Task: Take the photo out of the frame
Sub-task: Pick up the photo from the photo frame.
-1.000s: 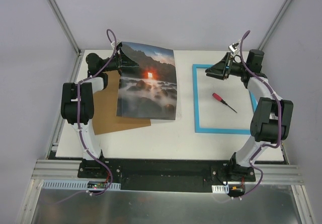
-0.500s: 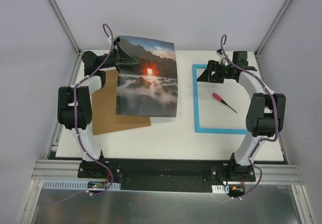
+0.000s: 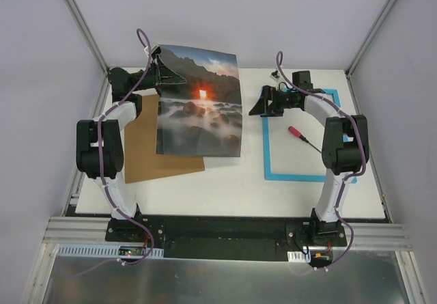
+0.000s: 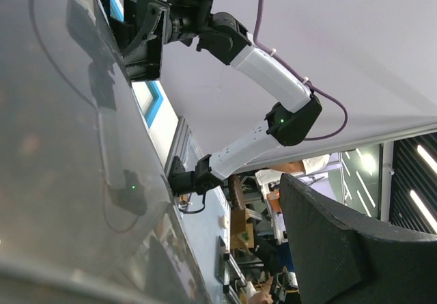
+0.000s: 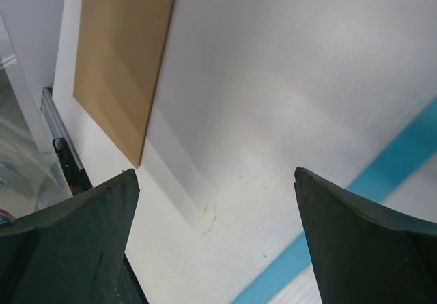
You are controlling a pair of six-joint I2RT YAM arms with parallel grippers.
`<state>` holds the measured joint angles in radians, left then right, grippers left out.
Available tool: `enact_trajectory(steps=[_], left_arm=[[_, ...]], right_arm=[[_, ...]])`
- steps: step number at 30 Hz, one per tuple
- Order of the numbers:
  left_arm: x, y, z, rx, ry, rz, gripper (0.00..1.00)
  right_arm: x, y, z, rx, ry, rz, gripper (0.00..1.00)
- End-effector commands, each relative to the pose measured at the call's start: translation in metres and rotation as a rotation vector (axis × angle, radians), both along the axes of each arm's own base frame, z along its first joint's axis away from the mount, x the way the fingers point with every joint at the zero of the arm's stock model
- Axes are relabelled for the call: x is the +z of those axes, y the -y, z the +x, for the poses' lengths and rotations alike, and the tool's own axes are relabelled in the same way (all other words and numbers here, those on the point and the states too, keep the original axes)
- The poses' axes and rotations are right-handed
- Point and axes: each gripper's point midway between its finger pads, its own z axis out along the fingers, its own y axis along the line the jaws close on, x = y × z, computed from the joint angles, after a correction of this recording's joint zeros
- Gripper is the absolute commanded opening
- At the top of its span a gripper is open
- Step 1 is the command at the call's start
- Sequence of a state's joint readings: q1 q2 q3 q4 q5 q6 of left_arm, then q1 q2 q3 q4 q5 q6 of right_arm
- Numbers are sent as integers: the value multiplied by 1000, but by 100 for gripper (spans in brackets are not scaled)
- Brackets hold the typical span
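Observation:
The photo point(image 3: 200, 102), a glossy print of dark rocks and an orange glow, hangs tilted above the table. My left gripper point(image 3: 161, 73) is shut on its top-left corner. In the left wrist view the glossy photo point(image 4: 54, 147) fills the left side, and one of my dark fingers point(image 4: 355, 249) shows at the lower right. The light-blue frame point(image 3: 267, 147) lies flat on the right half of the table, with nothing behind it. My right gripper point(image 3: 258, 106) is open and empty over the frame's top-left corner, near the photo's right edge. In its wrist view point(image 5: 215, 174) the jaws stand wide apart above the white table, with a strip of the frame point(image 5: 355, 208) showing.
A plain brown backing board point(image 3: 147, 154) lies flat on the left under the photo, and also shows in the right wrist view point(image 5: 123, 51). A red-handled screwdriver point(image 3: 298, 133) lies inside the frame. The white table point(image 3: 225, 188) ends at metal rails at the near edge.
My right gripper has moved left, from the frame's top edge to its top-left corner, nearer the photo. My left gripper has lifted the photo slightly higher.

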<state>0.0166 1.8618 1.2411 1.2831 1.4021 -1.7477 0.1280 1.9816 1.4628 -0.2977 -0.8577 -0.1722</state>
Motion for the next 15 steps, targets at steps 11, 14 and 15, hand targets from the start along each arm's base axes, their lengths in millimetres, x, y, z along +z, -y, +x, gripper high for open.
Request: enact_trajectory(steps=[11,14,15], left_arm=[[35,-4,-15,32,260,-9,0],[31,-3,-14,32,252,-9,0],[30,-3,-14,32,249,-8,0]], right_arm=[[94,-44,-16,162,54,423,95],[103,-40,-16,155,71,428,94],[106,-37,-15,153,77,432,94]])
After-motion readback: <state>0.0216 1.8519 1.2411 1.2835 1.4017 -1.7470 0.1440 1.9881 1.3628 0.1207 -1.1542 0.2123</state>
